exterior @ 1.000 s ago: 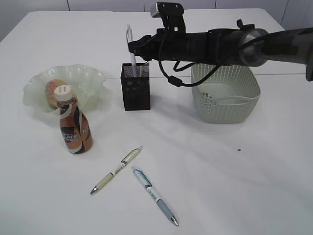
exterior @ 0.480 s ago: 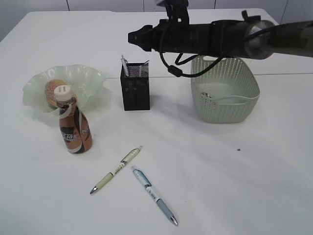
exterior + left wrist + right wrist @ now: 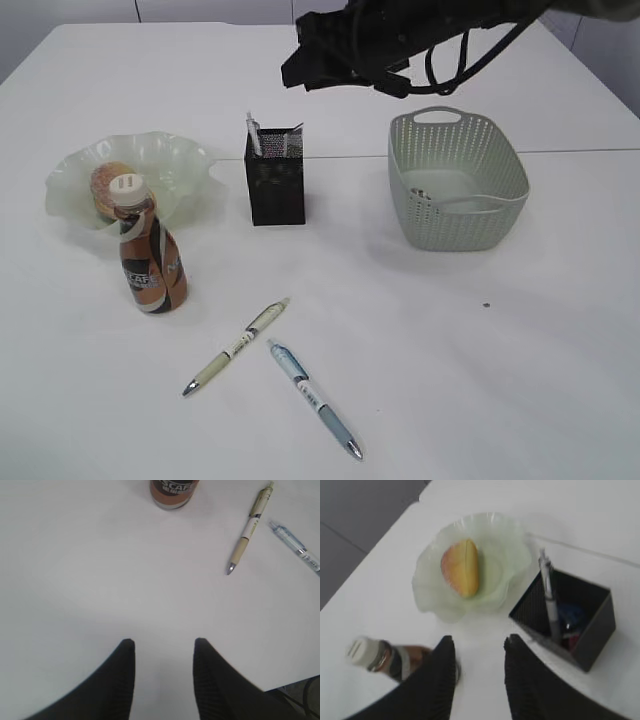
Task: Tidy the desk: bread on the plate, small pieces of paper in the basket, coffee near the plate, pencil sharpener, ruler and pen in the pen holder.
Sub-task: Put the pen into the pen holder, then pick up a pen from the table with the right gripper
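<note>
Tidying status: bread lies on the plate near the tabletop's left edge; the coffee bottle stands just in front of the plate; one pen stands in the pen holder at mid-tabletop, toward the far edge.
Basket: the basket sits toward the right edge; something small lies inside, too unclear to name.
Left over: a beige pen and a blue pen lie near the front edge, tips close together but apart.
Right claw: the right claw hangs high above the far part of the tabletop, jaws partly open, nothing between them.
Left claw: the left claw hovers high by the front edge, jaws partly open and empty; the beige pen lies near it.
Step in hand: likely fetching one of the loose pens.
Doing it well: approach from above, jaws across the barrel at mid-length, clear of the neighbouring pen.
Dropping in: tilt the pen upright over the holder's open side, avoiding the pen already inside.
</note>
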Controlling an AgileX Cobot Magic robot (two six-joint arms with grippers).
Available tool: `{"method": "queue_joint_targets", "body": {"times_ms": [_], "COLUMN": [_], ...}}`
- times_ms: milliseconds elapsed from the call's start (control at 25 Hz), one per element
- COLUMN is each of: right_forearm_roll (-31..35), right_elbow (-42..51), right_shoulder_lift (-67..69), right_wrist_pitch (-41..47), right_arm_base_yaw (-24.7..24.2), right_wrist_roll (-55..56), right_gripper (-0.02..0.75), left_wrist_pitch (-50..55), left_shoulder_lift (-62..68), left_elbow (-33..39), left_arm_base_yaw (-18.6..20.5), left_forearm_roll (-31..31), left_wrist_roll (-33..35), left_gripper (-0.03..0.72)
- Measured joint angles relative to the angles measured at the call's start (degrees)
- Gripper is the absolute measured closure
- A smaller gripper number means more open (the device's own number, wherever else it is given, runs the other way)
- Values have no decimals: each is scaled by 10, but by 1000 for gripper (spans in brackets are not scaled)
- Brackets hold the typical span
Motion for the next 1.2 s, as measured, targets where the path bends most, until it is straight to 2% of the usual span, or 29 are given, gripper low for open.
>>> {"method": "queue_joint_targets", "body": {"times_ms": [280, 400, 480, 640, 800, 960, 1200], "right_forearm_roll": [-199, -302, -347, -408, -464, -478, -489], "right_elbow": [0, -1, -1, -1, -1, 22, 105], "right_shoulder_lift": [-48, -65, -69, -69, -64, -48, -39], "right_wrist_pitch": [115, 150, 178, 236, 246, 247, 247], "right_arm_base_yaw": [17, 48, 69, 118, 169, 201, 228], "right_wrist_roll": [228, 300, 338, 367, 400, 413, 417], "right_gripper": [489, 488, 488, 488, 488, 488, 486], "left_wrist_pitch": [1, 1, 1, 1, 1, 1, 1], "left_shoulder_lift": [0, 0, 0, 0, 0, 0, 0], "left_elbow": [0, 0, 0, 0, 0, 0, 0], "left_arm_base_yaw": [0, 0, 0, 0, 0, 0, 0], "left_forearm_roll": [-1, -1, -1, -1, -2, -2, -2], "left_wrist_roll": [0, 0, 0, 0, 0, 0, 0], "left_gripper": [398, 398, 398, 398, 398, 398, 398]}}
